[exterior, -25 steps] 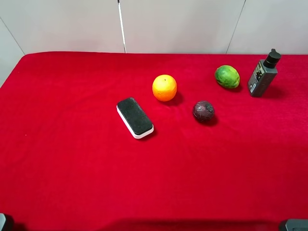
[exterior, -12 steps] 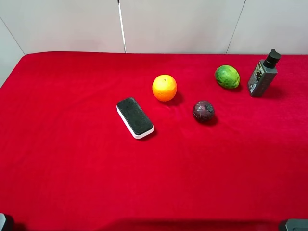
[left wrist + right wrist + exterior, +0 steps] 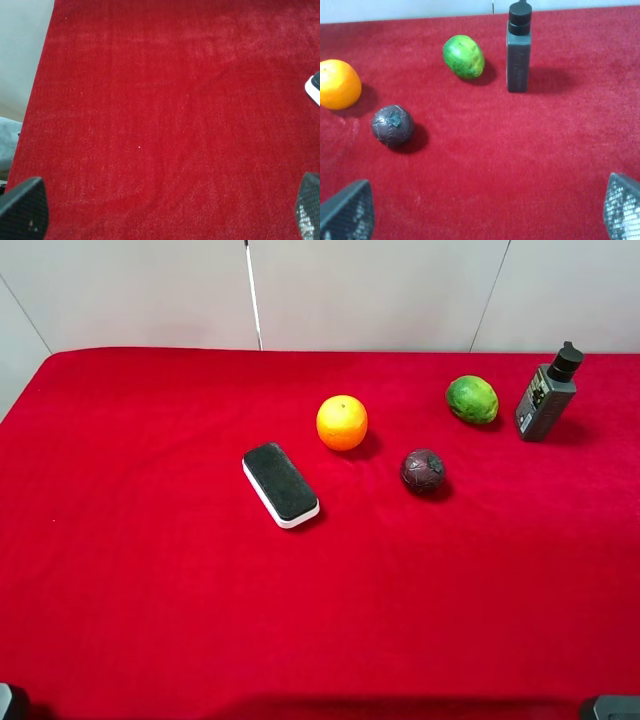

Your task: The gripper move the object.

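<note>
The object, a small upright dark grey bottle (image 3: 545, 400) with a black cap, stands at the far right of the red cloth; it also shows in the right wrist view (image 3: 518, 55). My right gripper (image 3: 485, 210) is open and empty, well short of the bottle, with its fingertips (image 3: 347, 210) at the frame's corners. My left gripper (image 3: 165, 210) is open and empty over bare cloth at the near left. In the exterior high view only a dark bit of each arm shows at the bottom corners.
A green fruit (image 3: 472, 399) sits just left of the bottle. A dark purple fruit (image 3: 423, 470), an orange (image 3: 342, 422) and a black-and-white eraser (image 3: 281, 484) lie towards the middle. The cloth's left edge (image 3: 42, 100) shows in the left wrist view.
</note>
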Controlling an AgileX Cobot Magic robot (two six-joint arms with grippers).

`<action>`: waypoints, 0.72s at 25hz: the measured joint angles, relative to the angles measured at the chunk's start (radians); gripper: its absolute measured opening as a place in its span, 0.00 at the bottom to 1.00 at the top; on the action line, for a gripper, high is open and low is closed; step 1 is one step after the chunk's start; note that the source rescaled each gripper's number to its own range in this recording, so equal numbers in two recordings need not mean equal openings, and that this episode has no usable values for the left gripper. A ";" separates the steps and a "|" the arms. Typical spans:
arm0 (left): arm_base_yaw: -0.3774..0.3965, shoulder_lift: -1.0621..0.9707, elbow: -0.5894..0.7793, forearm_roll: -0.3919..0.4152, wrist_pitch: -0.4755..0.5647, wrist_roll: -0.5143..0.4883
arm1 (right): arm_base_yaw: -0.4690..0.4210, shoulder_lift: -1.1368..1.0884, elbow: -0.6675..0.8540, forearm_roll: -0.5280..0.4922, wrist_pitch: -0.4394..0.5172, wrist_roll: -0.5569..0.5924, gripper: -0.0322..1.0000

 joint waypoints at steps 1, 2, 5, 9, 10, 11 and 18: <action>0.000 0.000 0.000 0.000 0.000 0.000 | 0.000 -0.003 0.001 -0.002 -0.006 0.000 1.00; 0.000 0.000 0.000 0.000 0.000 0.000 | 0.000 -0.003 0.001 -0.007 -0.013 -0.001 1.00; 0.000 0.000 0.000 0.000 0.000 0.000 | 0.000 -0.004 0.011 -0.031 -0.034 -0.005 1.00; 0.000 0.000 0.000 0.000 0.000 0.000 | 0.000 -0.004 0.032 -0.052 -0.062 -0.005 1.00; 0.000 0.000 0.000 0.000 0.000 0.000 | 0.000 -0.004 0.035 -0.052 -0.063 -0.005 1.00; 0.000 0.000 0.000 0.000 0.000 0.000 | 0.000 -0.004 0.035 -0.052 -0.063 -0.005 1.00; 0.000 0.000 0.000 0.000 0.000 0.000 | 0.000 -0.004 0.035 -0.053 -0.078 -0.005 1.00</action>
